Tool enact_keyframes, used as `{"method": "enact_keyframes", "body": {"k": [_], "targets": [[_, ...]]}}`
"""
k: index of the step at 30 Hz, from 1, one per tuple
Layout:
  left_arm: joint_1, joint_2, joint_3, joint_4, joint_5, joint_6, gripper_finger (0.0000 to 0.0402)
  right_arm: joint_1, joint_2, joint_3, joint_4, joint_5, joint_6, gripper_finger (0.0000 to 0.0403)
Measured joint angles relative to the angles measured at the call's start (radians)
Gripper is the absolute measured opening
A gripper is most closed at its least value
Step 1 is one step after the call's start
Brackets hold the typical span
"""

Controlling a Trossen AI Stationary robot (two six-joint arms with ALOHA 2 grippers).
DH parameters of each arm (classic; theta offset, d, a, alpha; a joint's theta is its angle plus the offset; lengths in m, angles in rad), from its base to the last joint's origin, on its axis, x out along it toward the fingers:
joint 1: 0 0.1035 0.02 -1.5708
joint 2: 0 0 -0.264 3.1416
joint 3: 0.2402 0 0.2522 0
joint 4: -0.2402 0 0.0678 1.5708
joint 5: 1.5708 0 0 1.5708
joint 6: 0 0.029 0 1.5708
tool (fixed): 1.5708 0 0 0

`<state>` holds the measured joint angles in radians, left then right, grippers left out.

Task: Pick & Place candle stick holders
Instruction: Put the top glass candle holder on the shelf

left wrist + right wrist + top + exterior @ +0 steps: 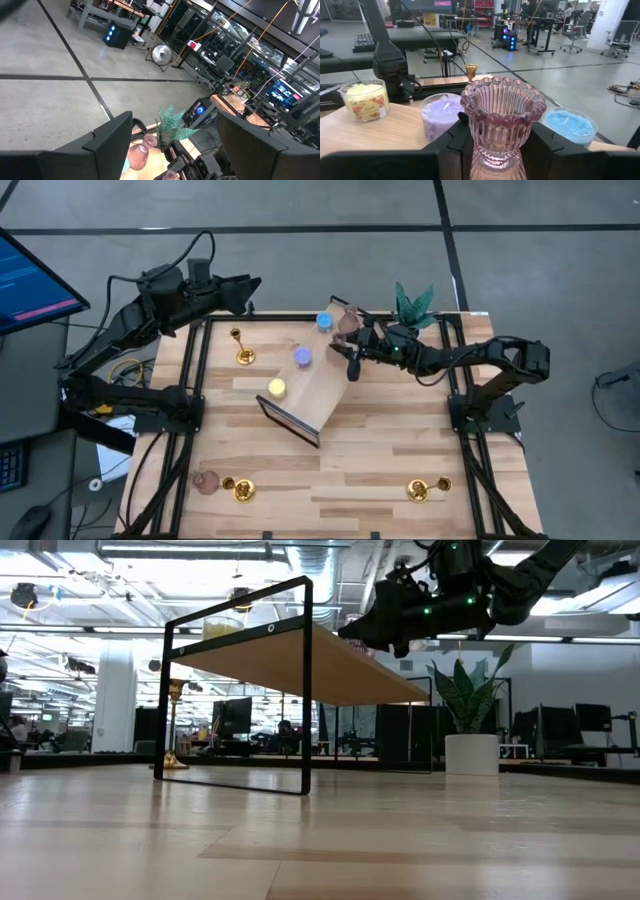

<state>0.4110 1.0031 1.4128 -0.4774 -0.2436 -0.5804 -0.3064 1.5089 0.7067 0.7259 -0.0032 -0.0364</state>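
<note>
Pink candle stick holder [503, 125] gripped by right end effector [497, 142].

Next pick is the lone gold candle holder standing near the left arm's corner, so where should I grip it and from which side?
Judging from the high view, take the gold candle holder by its thin stem, coming down from above with the left gripper, which waits closest. It stands upright on a round base with clear tabletop around it, so fingers should fit either side of the stem.

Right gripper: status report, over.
Right gripper shut on pink holder, over the shelf's far end. Left gripper open, parked off the table's far-left edge. Violet holder and blue holder close alongside.
</note>
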Motion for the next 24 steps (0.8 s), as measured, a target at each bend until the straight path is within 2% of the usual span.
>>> {"method": "enact_keyframes", "body": {"k": [11,24], "targets": [[0.000,0.000,0.000,0.000,0.000,0.000,0.0289,0.011,0.018,0.075,-0.111,-0.003,-0.022,0.0109],[0.000,0.000,0.000,0.000,0.000,0.000,0.0289,0.002,0.018,0.076,-0.113,-0.023,-0.037,0.0109]]}}
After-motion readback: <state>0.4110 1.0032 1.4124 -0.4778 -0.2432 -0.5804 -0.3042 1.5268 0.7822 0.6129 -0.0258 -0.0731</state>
